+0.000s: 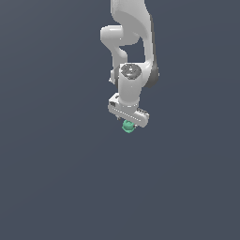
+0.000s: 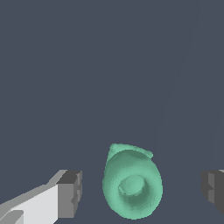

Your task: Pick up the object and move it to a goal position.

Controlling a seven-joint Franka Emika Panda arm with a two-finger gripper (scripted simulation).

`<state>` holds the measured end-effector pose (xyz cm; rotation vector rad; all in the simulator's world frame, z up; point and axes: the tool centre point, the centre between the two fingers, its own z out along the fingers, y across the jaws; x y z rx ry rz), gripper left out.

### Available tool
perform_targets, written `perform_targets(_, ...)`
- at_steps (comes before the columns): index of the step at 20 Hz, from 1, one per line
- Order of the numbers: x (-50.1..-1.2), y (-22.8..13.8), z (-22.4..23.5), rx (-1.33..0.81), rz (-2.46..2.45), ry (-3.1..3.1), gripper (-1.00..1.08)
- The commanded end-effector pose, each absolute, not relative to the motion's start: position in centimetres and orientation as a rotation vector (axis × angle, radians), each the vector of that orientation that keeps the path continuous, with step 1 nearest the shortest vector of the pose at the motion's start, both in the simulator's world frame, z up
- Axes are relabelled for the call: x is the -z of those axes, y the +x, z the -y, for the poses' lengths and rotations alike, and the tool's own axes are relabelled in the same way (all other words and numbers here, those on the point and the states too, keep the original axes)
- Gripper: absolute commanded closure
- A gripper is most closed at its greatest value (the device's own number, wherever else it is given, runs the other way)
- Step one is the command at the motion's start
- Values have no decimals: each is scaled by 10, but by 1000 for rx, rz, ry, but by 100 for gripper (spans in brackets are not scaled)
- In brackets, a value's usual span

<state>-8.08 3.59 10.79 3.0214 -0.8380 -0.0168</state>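
The object [image 2: 132, 183] is a small teal-green cup-like piece, seen end-on in the wrist view with its round hollow facing the camera. My gripper [image 2: 142, 192] is open, one dark fingertip on each side of the object with a clear gap between each pad and the piece. In the exterior view the object [image 1: 128, 126] peeks out just beneath the white gripper [image 1: 129, 118], which hangs straight over it and hides only a little of it. The fingertips are only just visible in the exterior view.
Plain dark grey ground [image 1: 56, 178] fills both views. The white arm [image 1: 129, 42] rises behind the gripper toward the top of the exterior view. No other objects show.
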Motion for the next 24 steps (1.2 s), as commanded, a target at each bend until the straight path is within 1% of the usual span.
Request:
perform_targets(1,-103,-89,-40,12,923,2998,-92)
perform_targets(12,-91,-110,-50,1,1135,2929,-92)
perform_targets(20,-89,-112,-51,1,1152,2923,-92)
perform_targets(24,-79,-113,-51,1,1153,2922,-92)
